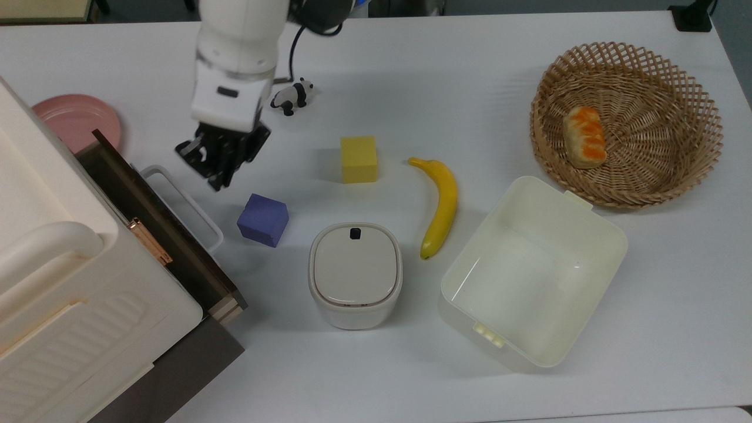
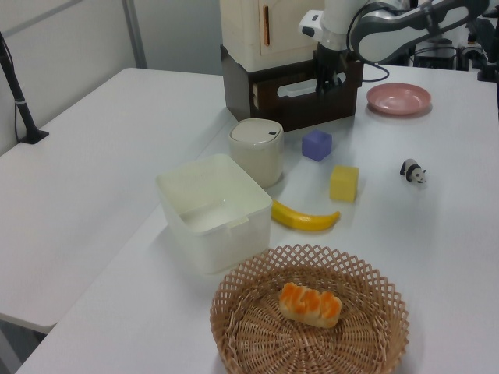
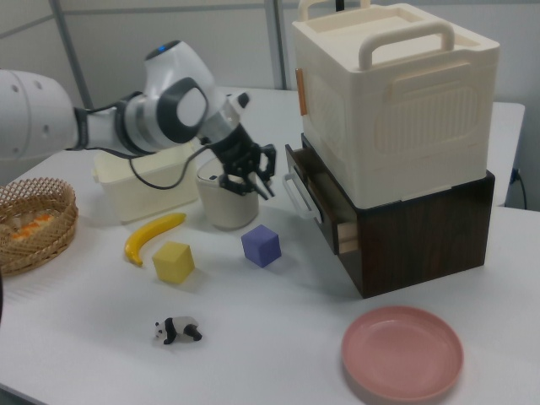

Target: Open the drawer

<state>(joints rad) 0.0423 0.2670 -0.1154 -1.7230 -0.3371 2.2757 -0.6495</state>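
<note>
Drawer [image 1: 158, 235] partly out, handle [image 1: 187, 202] let go.
Gripper [image 1: 220, 161] hanging nearby, fingers apart, empty; regrasp needed for pulling further.

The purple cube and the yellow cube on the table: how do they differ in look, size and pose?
Colour: the purple cube is dark violet, the yellow cube bright yellow.
Size: the yellow cube looks slightly larger than the purple cube.
Pose: in the top view, the purple cube is turned at an angle, while the yellow cube sits nearly square to the picture's edges.
Place: the purple cube is nearer the drawer; the yellow cube is nearer the banana.
Both are plain blocks resting on the table.
</note>
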